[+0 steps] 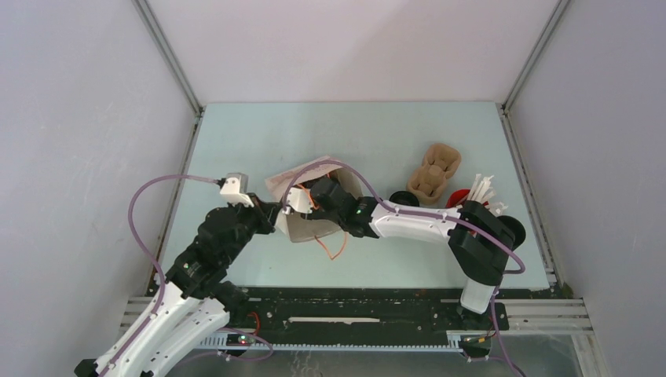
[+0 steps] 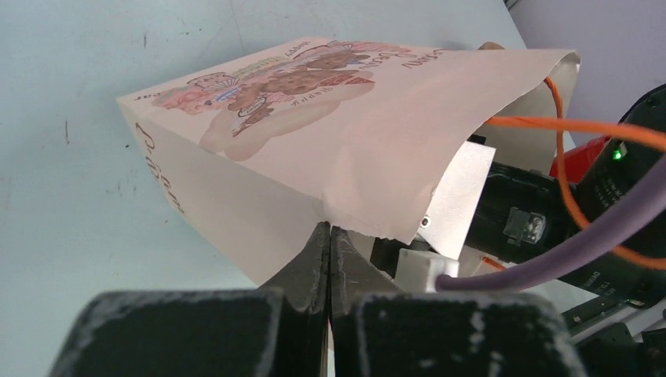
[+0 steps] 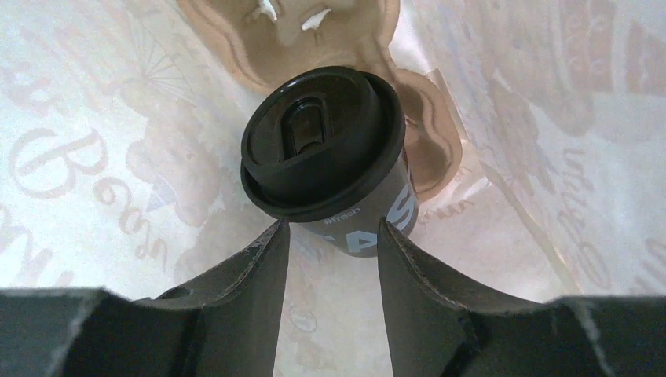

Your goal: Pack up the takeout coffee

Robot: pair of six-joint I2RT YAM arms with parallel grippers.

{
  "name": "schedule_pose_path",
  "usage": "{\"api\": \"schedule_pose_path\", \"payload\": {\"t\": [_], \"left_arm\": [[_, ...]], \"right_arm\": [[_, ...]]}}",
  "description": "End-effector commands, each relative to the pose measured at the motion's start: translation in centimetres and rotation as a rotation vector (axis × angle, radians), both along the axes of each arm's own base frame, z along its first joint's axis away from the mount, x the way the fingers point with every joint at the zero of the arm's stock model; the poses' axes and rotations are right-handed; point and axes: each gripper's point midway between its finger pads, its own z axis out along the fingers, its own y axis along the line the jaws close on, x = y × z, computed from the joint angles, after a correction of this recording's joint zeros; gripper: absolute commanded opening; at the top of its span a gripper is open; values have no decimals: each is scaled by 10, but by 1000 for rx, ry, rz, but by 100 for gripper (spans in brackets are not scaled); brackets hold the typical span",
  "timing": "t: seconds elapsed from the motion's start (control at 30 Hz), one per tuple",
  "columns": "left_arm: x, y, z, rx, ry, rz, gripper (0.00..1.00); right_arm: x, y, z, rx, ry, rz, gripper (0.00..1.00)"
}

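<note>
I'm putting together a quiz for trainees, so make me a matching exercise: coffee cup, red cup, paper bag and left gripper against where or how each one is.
Things:
1. coffee cup
2. red cup
3. paper bag
4. left gripper

Places or states:
A. pinched shut on the bag's edge
B. inside the bag
C. printed with pictures
D. holds white sticks

Pairs: 1-B, 2-D, 3-C, 4-A

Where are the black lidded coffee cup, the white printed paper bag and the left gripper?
Black lidded coffee cup [image 3: 323, 145], right wrist view, lid centre.
White printed paper bag [image 2: 314, 149], left wrist view, upper side wall.
Left gripper [image 2: 327, 229], left wrist view, between its fingertips.
</note>
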Motion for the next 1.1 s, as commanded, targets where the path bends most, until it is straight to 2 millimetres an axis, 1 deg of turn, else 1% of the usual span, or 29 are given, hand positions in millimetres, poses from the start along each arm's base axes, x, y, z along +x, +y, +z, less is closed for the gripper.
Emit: {"api": "schedule_pose_path", "payload": {"t": [0.0, 0.1, 0.13, 0.2, 0.27, 0.3, 0.37, 0.43, 0.53, 0.63, 0.73, 0.87, 0.93, 0.97, 1.07], "left_arm": [[-1, -7, -2, -19, -2, -30, 0], [-1, -7, -3, -18, -3, -30, 0], [-1, -7, -3, -18, -2, -30, 0], [-1, -7, -5, -18, -1, -32, 0], [-1, -9, -6, -20, 3, -38, 0], [-2, -9, -7, -20, 4, -41, 0], [-2, -10, -8, -20, 7, -43, 0], [-2, -11, -7, -22, 6, -47, 0], [-2, -9, -7, -22, 4, -42, 0], [-2, -9, -8, -21, 6, -39, 0], [-2, -8, -9, -26, 6, -31, 0], [-1, -9, -10, -31, 7, -30, 0], [-1, -10, -10, -34, 8, -32, 0], [-1, -9, -10, -35, 7, -30, 0], [-1, -10, -8, -37, 5, -33, 0]], "right_arm": [[-3, 9, 25, 112, 13, 40, 53], [-4, 11, 28, 135, 23, 44, 53], [-4, 11, 29, 145, 26, 42, 58], [-6, 14, 31, 162, 30, 35, 72], [-11, 17, 29, 159, 35, 48, 82], [-8, 23, 32, 178, 12, 43, 87], [-5, 25, 28, 176, -10, 21, 93], [-2, 27, 29, 201, -26, -26, 98], [-1, 24, 32, 270, 7, -134, 100], [-2, 16, 37, 353, 41, -265, 100], [-13, 15, 45, 456, 114, -344, 100], [-20, 12, 55, 574, 140, -470, 99], [-21, 10, 56, 638, 167, -536, 98], [-23, 6, 50, 639, 188, -575, 96], [-23, 0, 41, 675, 205, -660, 92]]}}
